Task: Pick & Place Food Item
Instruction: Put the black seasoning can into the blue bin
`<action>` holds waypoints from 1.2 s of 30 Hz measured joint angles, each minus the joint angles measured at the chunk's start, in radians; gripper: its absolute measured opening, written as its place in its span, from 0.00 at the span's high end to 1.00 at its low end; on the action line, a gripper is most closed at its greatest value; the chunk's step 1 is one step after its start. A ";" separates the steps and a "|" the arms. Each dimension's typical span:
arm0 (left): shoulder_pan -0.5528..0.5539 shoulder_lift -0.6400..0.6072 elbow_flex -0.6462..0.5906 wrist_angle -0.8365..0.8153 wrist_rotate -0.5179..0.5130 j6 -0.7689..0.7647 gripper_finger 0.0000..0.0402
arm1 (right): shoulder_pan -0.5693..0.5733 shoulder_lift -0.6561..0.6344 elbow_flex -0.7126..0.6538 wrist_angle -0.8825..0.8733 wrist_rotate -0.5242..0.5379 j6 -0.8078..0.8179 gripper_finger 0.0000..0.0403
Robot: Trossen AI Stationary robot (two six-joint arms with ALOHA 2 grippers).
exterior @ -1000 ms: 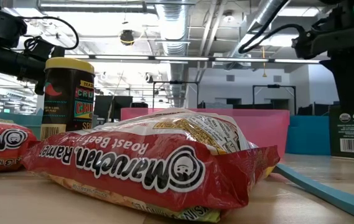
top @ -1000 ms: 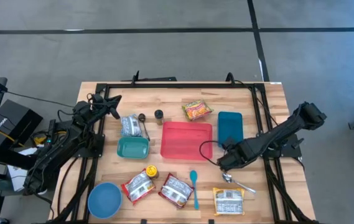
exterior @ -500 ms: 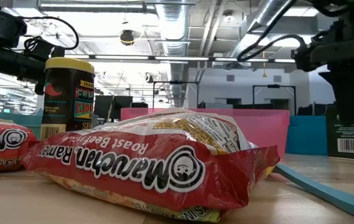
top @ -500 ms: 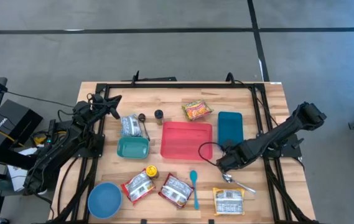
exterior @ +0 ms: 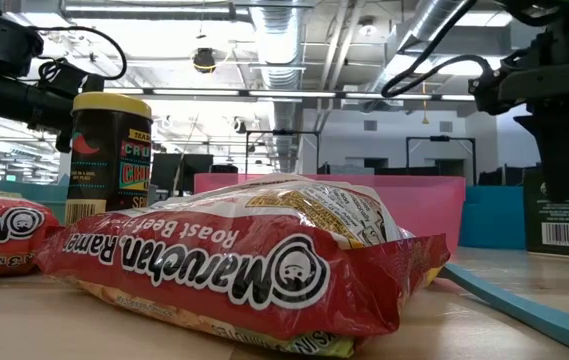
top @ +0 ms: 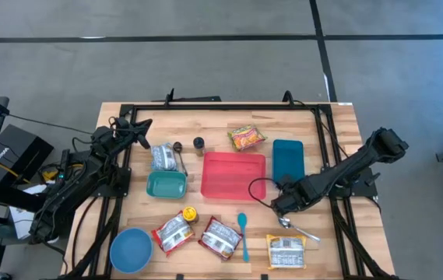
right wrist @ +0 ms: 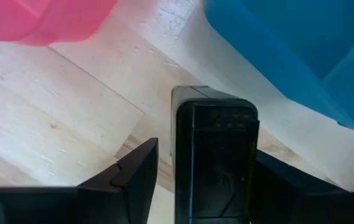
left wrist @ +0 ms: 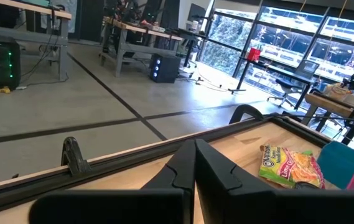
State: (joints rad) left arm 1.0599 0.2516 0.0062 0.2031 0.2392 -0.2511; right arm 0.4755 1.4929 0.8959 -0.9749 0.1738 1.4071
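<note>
Right gripper (top: 282, 204), reaching low and slanted inward from the table's right edge, has its fingers (right wrist: 136, 173) spread around an upright dark box (right wrist: 215, 149), between the pink tray (top: 233, 175) and blue tray (top: 288, 158). Left gripper (left wrist: 194, 174) is closed and empty, parked at the far left corner.

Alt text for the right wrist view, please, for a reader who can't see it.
The right gripper has its two dark fingers either side of an upright dark box on the wooden table. Beyond the box sit a pink tray and a blue tray.
</note>
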 joint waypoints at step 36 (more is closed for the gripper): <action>0.000 0.000 0.000 0.000 0.000 0.000 1.00 | -0.001 0.000 0.000 0.010 -0.017 -0.001 0.69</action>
State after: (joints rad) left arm 1.0595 0.2516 0.0059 0.2030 0.2393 -0.2512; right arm 0.4747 1.4925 0.8963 -0.9646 0.1565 1.4063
